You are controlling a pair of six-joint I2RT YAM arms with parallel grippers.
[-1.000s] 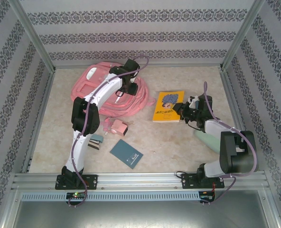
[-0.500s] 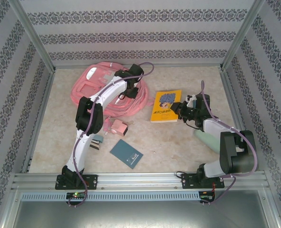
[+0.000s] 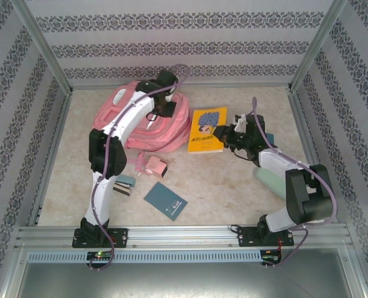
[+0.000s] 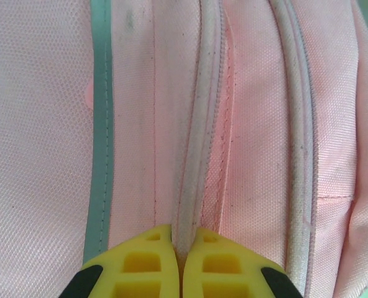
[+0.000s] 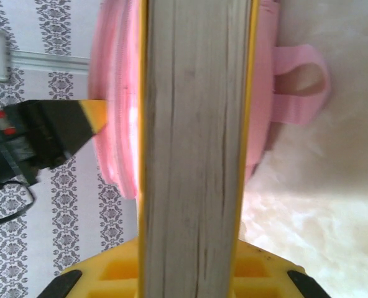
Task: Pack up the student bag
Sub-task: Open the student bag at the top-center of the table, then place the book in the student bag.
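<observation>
Opening step: left gripper (image 4: 178,243) clenched on zip seam (image 4: 195,136) of student bag (image 3: 112,118), far-left worktop (image 3: 234,186); right gripper (image 3: 226,133) grasping yellow book (image 3: 207,127); next, likely part seam for insertion.

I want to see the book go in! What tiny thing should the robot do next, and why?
Probably the left gripper should lift the zipper seam it pinches a little, to open the pink backpack. Its jaws are shut on that seam, and the right gripper holds the yellow book beside the bag, ready to go in.
</observation>
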